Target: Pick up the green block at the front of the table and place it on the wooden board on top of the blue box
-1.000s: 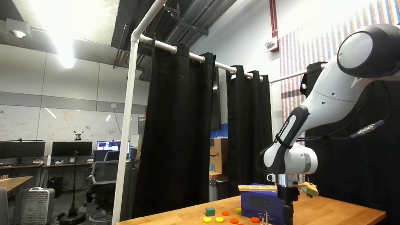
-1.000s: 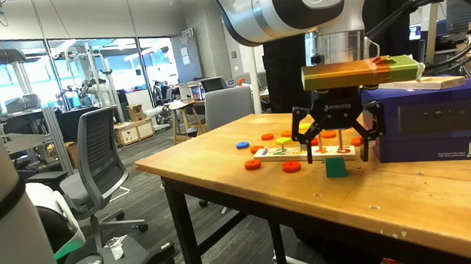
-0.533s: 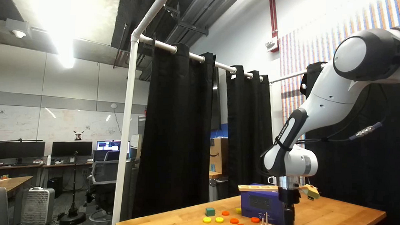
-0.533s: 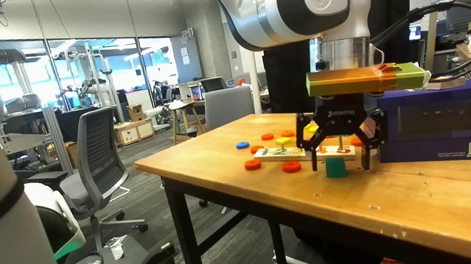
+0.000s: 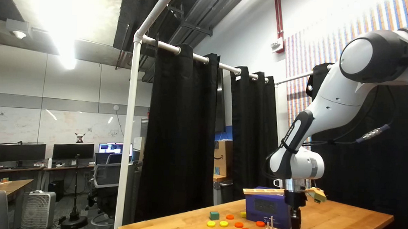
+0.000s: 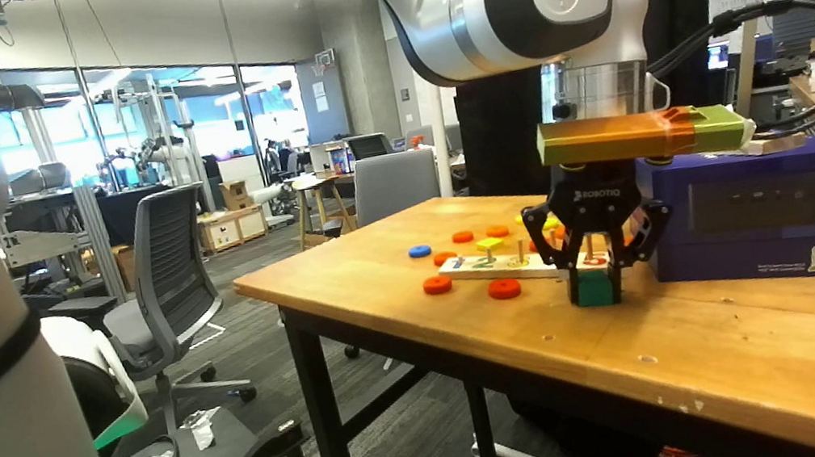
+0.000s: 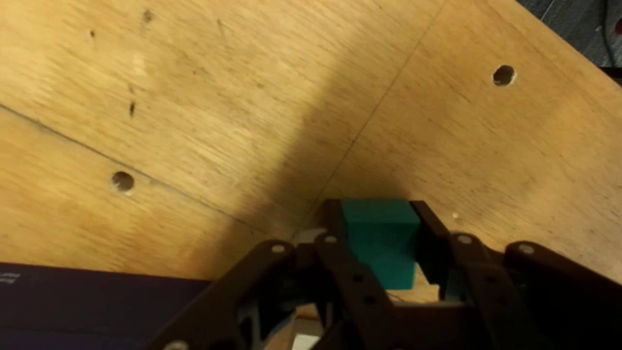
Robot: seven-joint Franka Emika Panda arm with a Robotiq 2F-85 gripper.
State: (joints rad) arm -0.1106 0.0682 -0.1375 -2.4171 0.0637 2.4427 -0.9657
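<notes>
The robot gripper (image 6: 595, 285) points straight down, its two fingers clamped on opposite sides of a green block (image 7: 383, 245), whose base is down at the table (image 6: 735, 332). Just beside the gripper stands a large blue box (image 6: 761, 213), its inside hidden; a pale wooden board (image 5: 263, 191) lies across its top, higher than the block. Also near the gripper, a numbered peg board (image 6: 540, 266) carries upright pegs (image 5: 271, 221). Farther out, orange, yellow and blue rings (image 6: 504, 288) lie flat, and a second green block (image 5: 214, 215) sits well apart from the gripper.
</notes>
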